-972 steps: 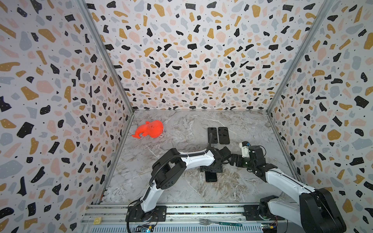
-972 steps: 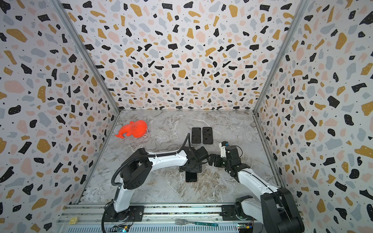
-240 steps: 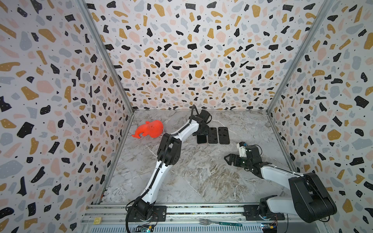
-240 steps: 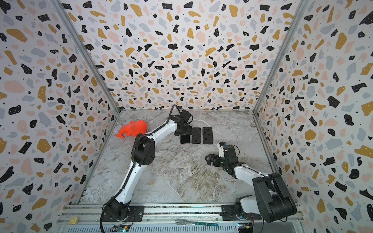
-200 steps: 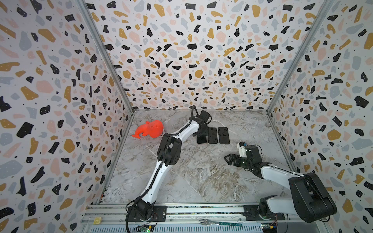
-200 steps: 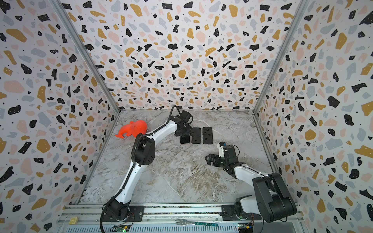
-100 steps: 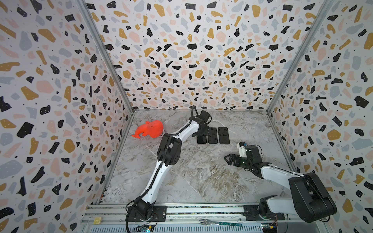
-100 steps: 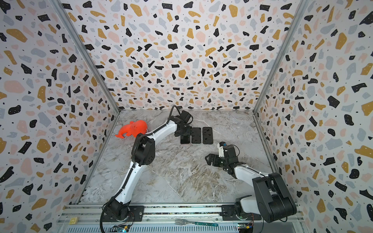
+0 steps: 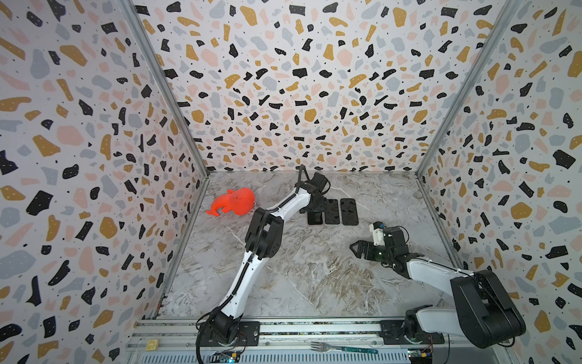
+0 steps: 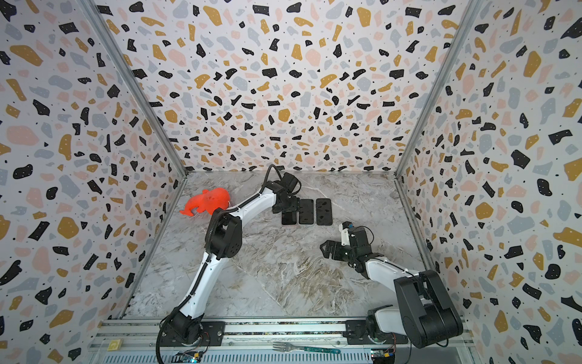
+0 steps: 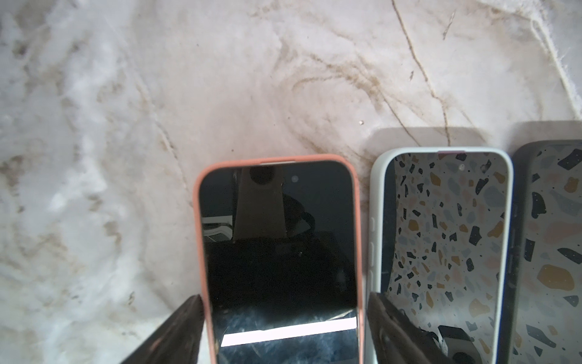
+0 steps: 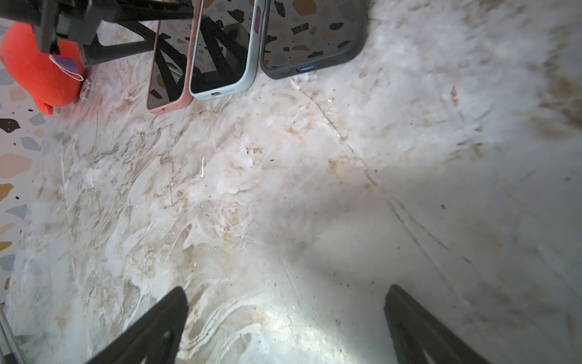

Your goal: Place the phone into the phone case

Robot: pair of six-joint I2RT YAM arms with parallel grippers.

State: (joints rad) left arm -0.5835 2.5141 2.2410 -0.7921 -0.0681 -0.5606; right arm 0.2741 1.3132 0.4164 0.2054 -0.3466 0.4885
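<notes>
Carried rearward, the salmon-cased phone (image 11: 278, 239) lies beside a pale-cased phone (image 11: 441, 252). The left claw (image 11: 283, 296) stands open astride it, apparently releasing; the right claw (image 12: 286, 288) is open and idle. Next: lift clear.

the white-and-black left arm (image 9: 240, 283) reaches far forward from its base, elbow joint raised mid-way, white forearm slanting toward the back. its black left gripper (image 9: 316, 208) points steeply down, jaws parted, both dark fingers (image 11: 181, 327) visible in the left wrist view. the white-and-black right arm (image 9: 431, 273) stays low and folded near its base, its black right gripper (image 9: 357, 249) slanting down, aimed left, jaws spread wide.
</notes>
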